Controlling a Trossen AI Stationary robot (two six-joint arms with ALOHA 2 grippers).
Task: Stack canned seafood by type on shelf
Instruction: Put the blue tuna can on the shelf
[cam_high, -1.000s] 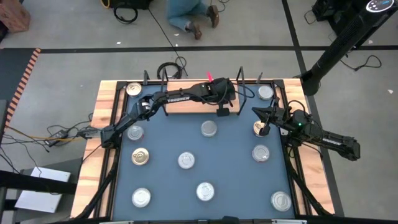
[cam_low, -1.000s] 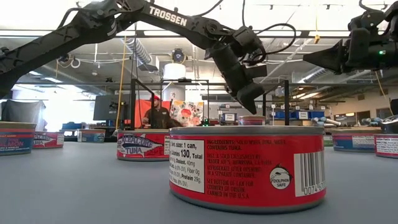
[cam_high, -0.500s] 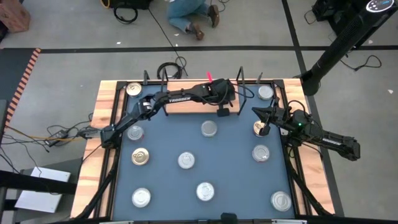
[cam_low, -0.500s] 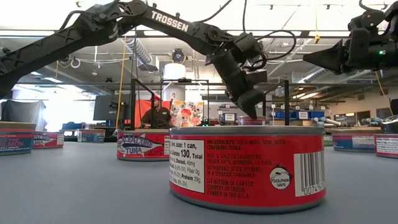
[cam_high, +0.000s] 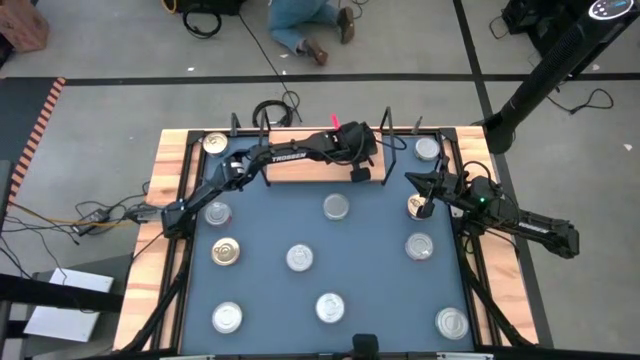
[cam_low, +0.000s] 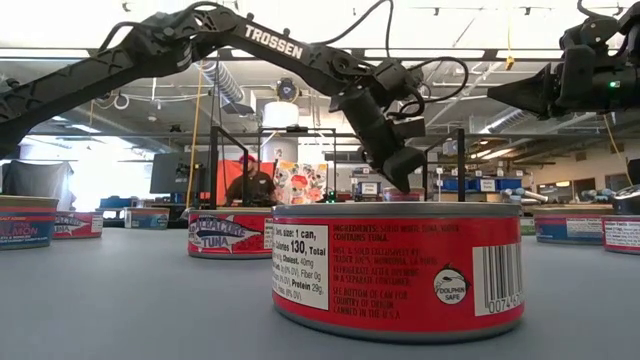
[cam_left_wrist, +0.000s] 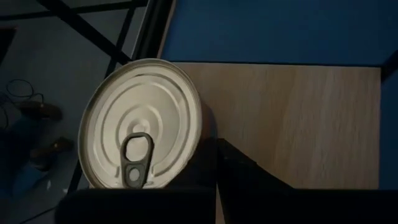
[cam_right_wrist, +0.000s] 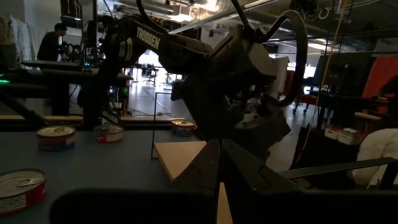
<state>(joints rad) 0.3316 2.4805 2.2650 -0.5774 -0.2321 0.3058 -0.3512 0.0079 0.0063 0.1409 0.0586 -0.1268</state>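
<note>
The shelf (cam_high: 300, 168) is a light wooden board by the table's far edge. My left gripper (cam_high: 358, 174) reaches over its right end, pointing down, shut and empty beside a silver-lidded can (cam_left_wrist: 143, 121) with a pull tab. In the left wrist view the can overlaps the board's (cam_left_wrist: 292, 118) edge. Several more cans rest on their bases on the blue table, among them a silver one (cam_high: 336, 207) and a gold one (cam_high: 418, 205). My right gripper (cam_high: 424, 192) hangs shut and empty above the gold can, raised in the low view (cam_low: 500, 100). My left gripper comes at the can from above, pointing down, with the lid facing the wrist camera. Its two fingers are shut together beside the can. The can stays upright; whether its base touches the board I cannot tell.
Thin black wire uprights (cam_high: 388, 125) stand at the shelf's ends. Two cans (cam_high: 215, 143) (cam_high: 427, 148) sit by the table's far corners. A red-labelled tuna can (cam_low: 400, 268) fills the low view's foreground. A wooden rim (cam_high: 150, 250) surrounds the table. A person sits in the room beyond.
My left gripper has moved toward the table's far edge, from just in front of the shelf to over its right end, and has sunk a little lower. It has stayed shut and empty.
</note>
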